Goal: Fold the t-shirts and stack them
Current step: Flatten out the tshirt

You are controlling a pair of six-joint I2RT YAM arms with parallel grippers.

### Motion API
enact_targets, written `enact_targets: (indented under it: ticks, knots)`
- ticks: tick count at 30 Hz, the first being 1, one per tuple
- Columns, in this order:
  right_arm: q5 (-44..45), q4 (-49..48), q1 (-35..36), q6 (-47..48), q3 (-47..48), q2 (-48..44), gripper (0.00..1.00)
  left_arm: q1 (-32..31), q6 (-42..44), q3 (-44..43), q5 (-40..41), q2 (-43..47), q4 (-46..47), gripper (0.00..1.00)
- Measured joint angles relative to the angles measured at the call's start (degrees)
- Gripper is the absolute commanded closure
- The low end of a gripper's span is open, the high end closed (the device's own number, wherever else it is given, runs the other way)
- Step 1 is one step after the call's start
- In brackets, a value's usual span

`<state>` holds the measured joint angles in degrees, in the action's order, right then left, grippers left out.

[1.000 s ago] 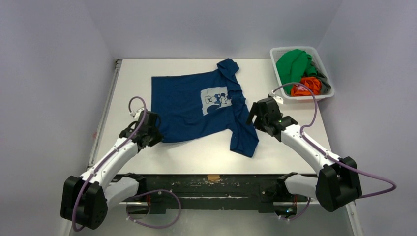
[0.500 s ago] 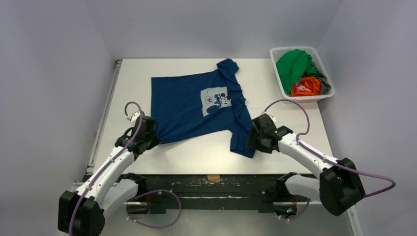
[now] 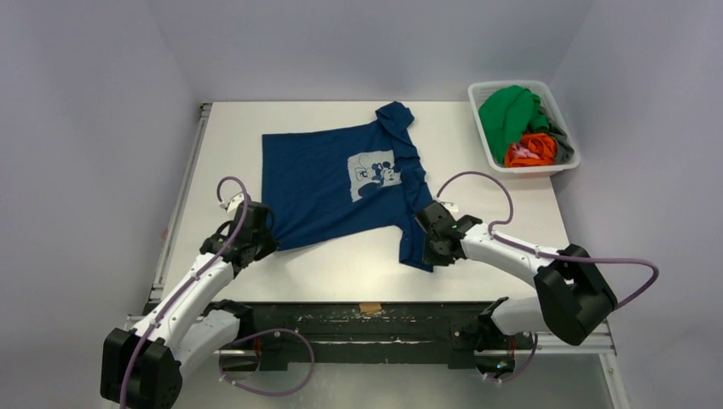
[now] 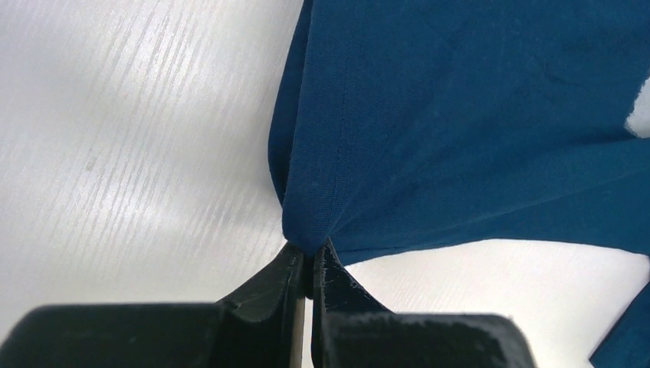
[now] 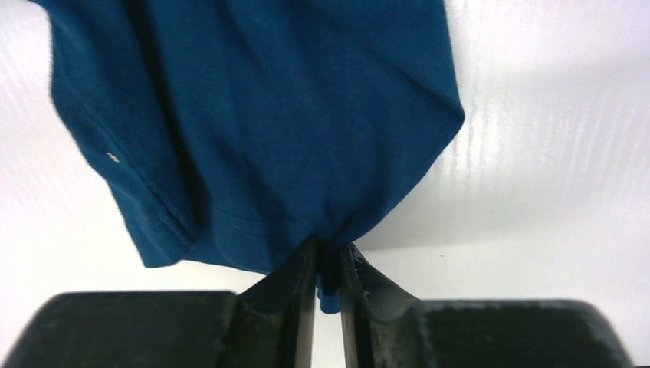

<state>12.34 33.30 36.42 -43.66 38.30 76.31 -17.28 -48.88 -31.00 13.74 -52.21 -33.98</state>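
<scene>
Where pale walls close round a white table, the navy t-shirt lies spread print-up at centre; a basket far right holds green, orange and grey t-shirts. Arms low, outstretched: left gripper clamped on the hem corner, right gripper pinching the near sleeve's edge.

Navy mouse-print t-shirt lies spread print-up; green, orange and grey t-shirts bunched in basket.

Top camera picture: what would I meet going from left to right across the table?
Left gripper → navy blue cloth t-shirt with a white mouse print → right gripper → white plastic slotted basket.
</scene>
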Motion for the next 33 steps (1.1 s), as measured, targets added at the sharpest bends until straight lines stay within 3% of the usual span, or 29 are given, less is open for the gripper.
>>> enact_targets:
  ticks: [3, 10, 15, 23, 33]
  knots:
    - [0.7, -0.1, 0.8, -0.7, 1.0, 1.4, 1.00, 0.0, 0.0, 0.0, 0.3, 0.1, -0.1, 1.00]
    - [1.5, -4.1, 1.2, -0.2, 2.1, 0.1, 1.00, 0.0, 0.3, -0.8, 0.8, 2.3, -1.1, 1.00]
    - [5.4, -8.7, 1.2, 1.4, 9.5, -6.4, 1.00, 0.0, 1.2, -7.3, 1.8, 4.0, -3.6, 1.00]
    - [13.8, -16.6, 1.1, 6.3, 23.1, -12.9, 1.00, -0.1, 5.2, -30.5, 4.9, 4.1, -8.7, 1.00]
    - [14.7, -19.0, 1.1, 14.6, 37.1, -22.5, 1.00, -0.1, 13.5, -62.5, 5.6, 6.1, -17.1, 1.00]
